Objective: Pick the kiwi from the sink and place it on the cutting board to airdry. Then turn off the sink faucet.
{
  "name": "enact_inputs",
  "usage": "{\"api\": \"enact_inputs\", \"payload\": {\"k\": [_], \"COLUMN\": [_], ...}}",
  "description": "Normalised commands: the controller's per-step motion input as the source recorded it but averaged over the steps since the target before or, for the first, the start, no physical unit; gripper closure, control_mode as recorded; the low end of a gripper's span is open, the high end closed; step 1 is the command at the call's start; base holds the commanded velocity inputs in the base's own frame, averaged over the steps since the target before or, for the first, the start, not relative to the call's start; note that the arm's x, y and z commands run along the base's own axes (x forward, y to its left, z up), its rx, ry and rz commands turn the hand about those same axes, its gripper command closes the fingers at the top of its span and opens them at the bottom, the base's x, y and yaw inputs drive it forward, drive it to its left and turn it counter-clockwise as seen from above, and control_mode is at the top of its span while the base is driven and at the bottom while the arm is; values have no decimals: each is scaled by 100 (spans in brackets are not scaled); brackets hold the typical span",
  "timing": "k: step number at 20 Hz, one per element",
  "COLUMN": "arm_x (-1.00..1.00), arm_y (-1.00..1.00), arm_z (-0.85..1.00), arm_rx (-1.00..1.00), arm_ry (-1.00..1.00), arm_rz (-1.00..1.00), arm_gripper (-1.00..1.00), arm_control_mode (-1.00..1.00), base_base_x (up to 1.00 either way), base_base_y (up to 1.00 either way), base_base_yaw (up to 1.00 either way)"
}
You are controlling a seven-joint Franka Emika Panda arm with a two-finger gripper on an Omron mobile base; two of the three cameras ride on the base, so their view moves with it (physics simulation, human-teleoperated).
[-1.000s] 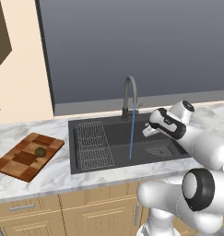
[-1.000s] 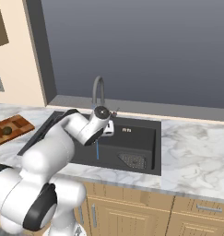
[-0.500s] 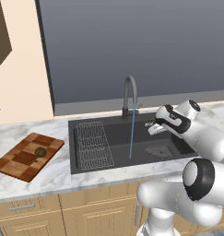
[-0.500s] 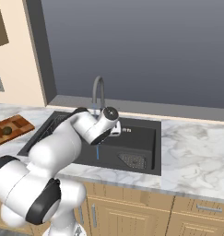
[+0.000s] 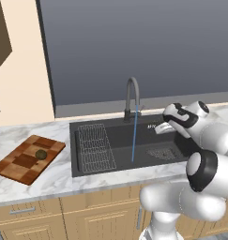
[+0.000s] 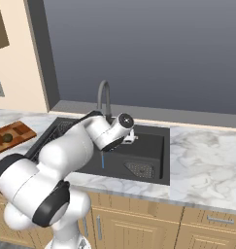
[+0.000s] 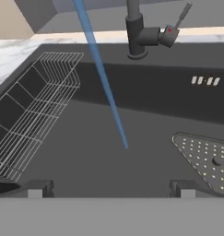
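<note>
The kiwi (image 5: 40,153) lies on the checkered cutting board (image 5: 21,161) on the counter left of the sink (image 5: 146,140); from the right base view the kiwi (image 6: 8,138) and cutting board (image 6: 17,131) sit at the far left. Water runs in a blue stream (image 5: 133,136) from the sink faucet (image 5: 132,96) into the basin. My gripper (image 5: 161,127) hovers open and empty over the right part of the sink, just right of the faucet. In the hand view the gripper (image 7: 109,188) looks at the faucet base (image 7: 136,32) and its side lever (image 7: 179,22), further off.
A wire rack (image 7: 35,110) fills the sink's left part and a drain grate (image 7: 205,156) lies at the right of its floor. Marble counter (image 6: 207,160) runs on both sides, with a dark window behind the faucet.
The hand has shifted a little to the right over the sink, away from the faucet, with the elbow swinging along. The jaws stay open. Kiwi and board are unmoved.
</note>
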Motion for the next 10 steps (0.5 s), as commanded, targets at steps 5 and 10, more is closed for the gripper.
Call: {"api": "enact_inputs", "payload": {"k": [5, 10], "arm_x": [17, 15], "arm_y": [-15, -12], "arm_z": [0, 0], "arm_rx": [5, 3], "arm_ry": [0, 0], "arm_rz": [-5, -4], "arm_gripper": [-100, -100], "arm_control_mode": [-100, -100], "base_base_x": [0, 0], "base_base_y": [0, 0], "base_base_yaw": [0, 0]}}
